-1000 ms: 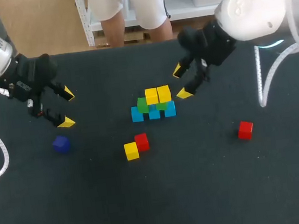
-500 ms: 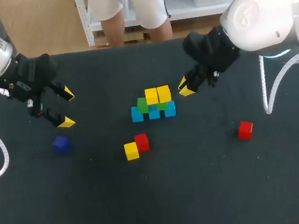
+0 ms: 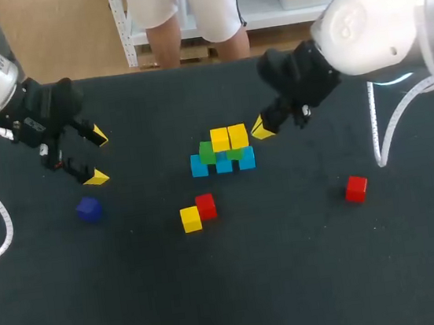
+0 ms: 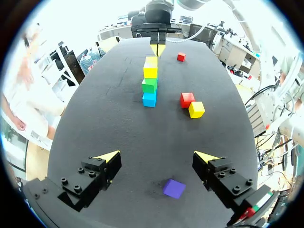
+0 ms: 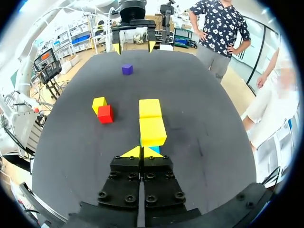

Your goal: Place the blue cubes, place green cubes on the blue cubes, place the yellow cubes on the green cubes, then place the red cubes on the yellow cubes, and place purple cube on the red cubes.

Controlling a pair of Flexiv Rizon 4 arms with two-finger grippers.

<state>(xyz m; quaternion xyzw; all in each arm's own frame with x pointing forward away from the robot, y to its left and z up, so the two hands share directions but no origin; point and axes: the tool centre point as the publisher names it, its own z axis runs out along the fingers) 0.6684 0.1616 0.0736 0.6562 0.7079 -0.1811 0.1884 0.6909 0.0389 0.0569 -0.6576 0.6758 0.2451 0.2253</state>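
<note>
The left jaws hang wide open and empty, the purple cube [image 4: 174,188] lying on the surface [image 3: 295,280] just below and ahead of them. Between the two sets of jaws lie a loose yellow cube [image 3: 191,219] touching a red cube [image 3: 206,206], then the stack [image 3: 222,152] — blue cubes [image 3: 222,162], green cubes [image 3: 207,152], a yellow pair [image 3: 228,137]. The right jaws, closed on nothing, hover just beside that top layer; a second red cube [image 3: 356,188] sits beyond them. Any sideways drift there would likely knock the yellow pair off.
</note>
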